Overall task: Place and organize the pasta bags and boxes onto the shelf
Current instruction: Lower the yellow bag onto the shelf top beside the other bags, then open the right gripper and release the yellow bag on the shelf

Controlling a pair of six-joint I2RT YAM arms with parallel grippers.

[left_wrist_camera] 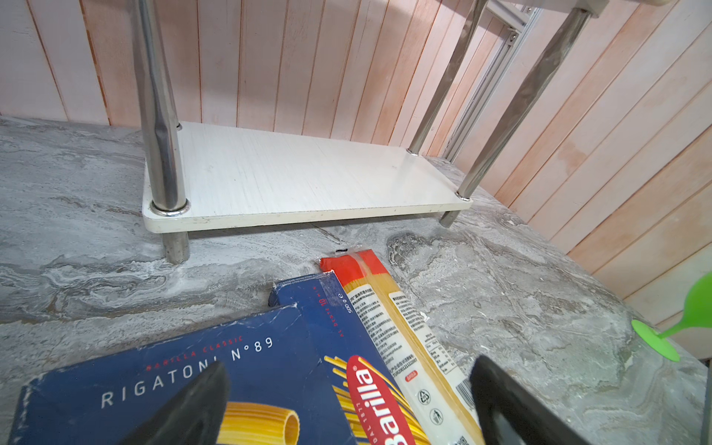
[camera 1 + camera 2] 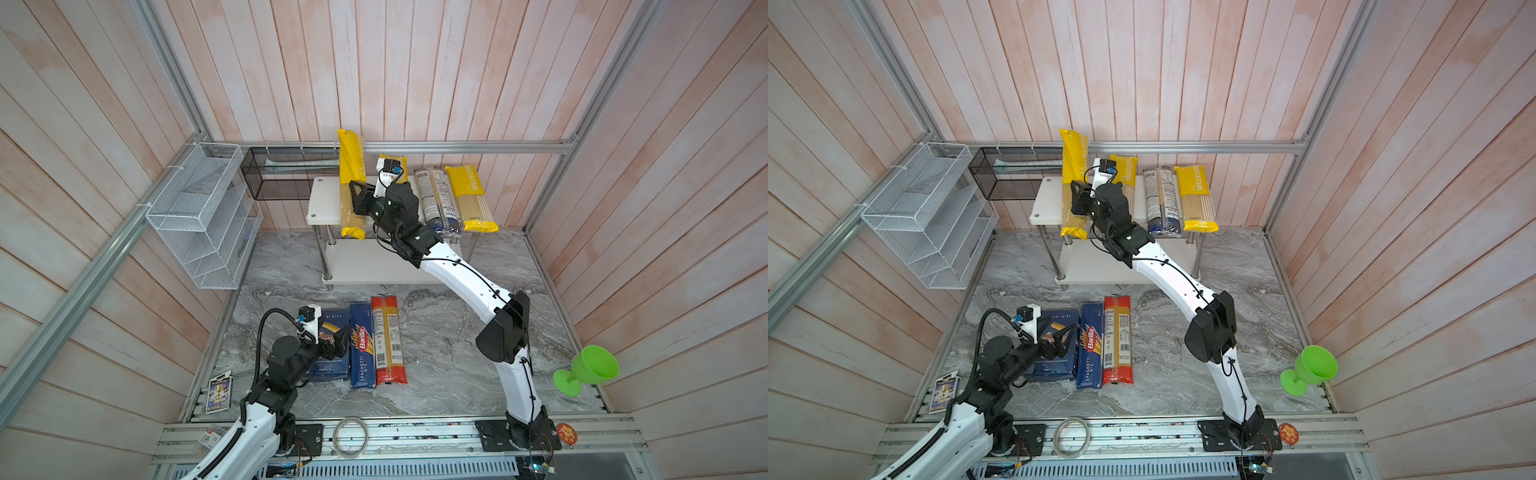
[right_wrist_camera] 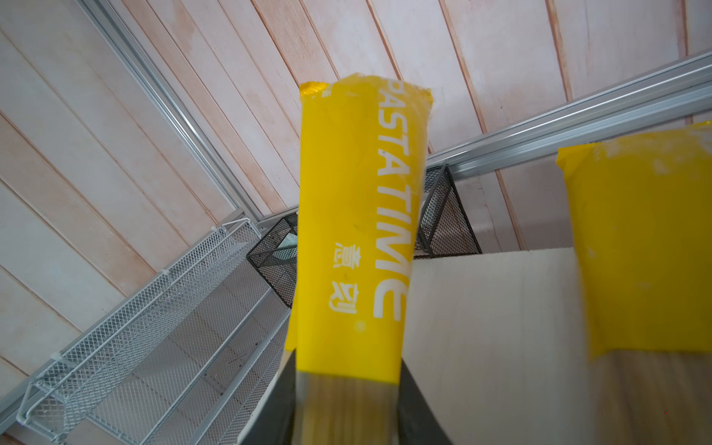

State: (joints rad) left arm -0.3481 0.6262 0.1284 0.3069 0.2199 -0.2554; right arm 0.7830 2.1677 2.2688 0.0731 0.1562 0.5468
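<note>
Right pincer (image 3: 346, 412) clamps my long yellow PASTATIME spaghetti bag (image 3: 354, 231), tilted over the 9 o'clock end of the white two-tier chrome-legged shelf (image 2: 324, 201) at 12 o'clock. My left pincer (image 1: 350, 370) hangs apart above the wide dark blue rigatoni carton (image 1: 262, 377) at 7 o'clock.

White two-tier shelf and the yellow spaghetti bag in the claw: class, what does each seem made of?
White two-tier shelf: probably laminated board, matt, faint grain; its legs mirror-bright metal tube. Yellow spaghetti bag: thin plastic film, crimped end, clear window.
</note>
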